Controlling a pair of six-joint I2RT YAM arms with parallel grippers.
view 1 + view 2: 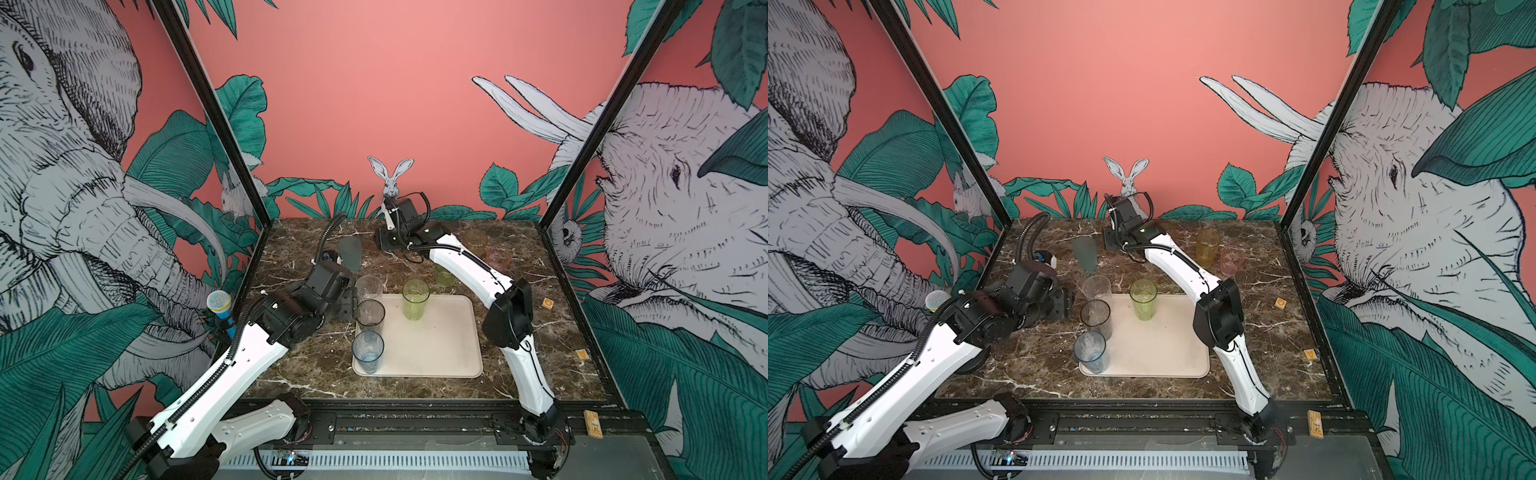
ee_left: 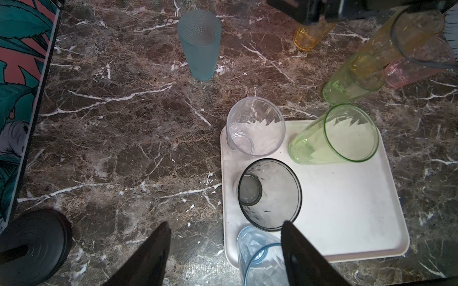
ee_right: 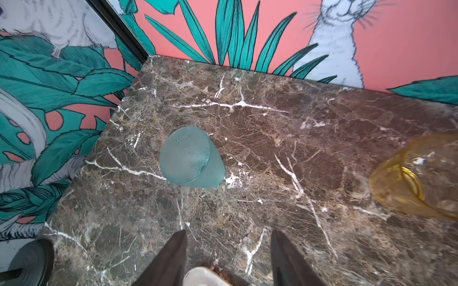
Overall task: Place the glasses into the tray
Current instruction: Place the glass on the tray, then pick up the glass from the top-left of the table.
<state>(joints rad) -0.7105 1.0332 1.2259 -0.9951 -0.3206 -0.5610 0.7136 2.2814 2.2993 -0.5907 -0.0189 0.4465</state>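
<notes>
tray [image 1: 440,345]: flat on the counter [image 1: 316,374], nr the middle of its near edge. The rim is low, so a glass can go in from above w/o trouble.
in tray, left rim: clear tumbler [image 1: 369,286], smoky grey tumbler [image 1: 370,313] and blue tumbler [image 1: 368,353], upright in one row from far to near, close together. Prob. packed like this to leave the rest of the tray free.
in tray, far rim: tall green tumbler [image 1: 415,301], upright, apart from the row.
not yet in tray: teal tumbler [image 1: 350,253] twd the far left corner; short green tumbler [image 1: 444,276] just beyond the tray's far rim; yellow tumbler [image 1: 1207,247] and pink tumbler [image 1: 1231,261] twd the far right corner; amber tumbler [image 2: 307,37] at the far edge, hidden by the arm in both top views.
progress: I judge 4 of 9 are in.
left gripper [image 2: 224,222]: jaws wide, nothing btw them. It hangs just beside the tray's left rim, next to the grey one; I see no contact.
left arm: elbow bent, forearm reaching from the near left corner, wrist tipped down.
right gripper [image 3: 229,232]: jaws apart, empty. It is aimed at the teal tumbler, which stands well ahead of the fingers.
right arm: stretched from the near right corner to the far edge, wrist turned left.
likely next: the right arm closes in on the teal one.
</notes>
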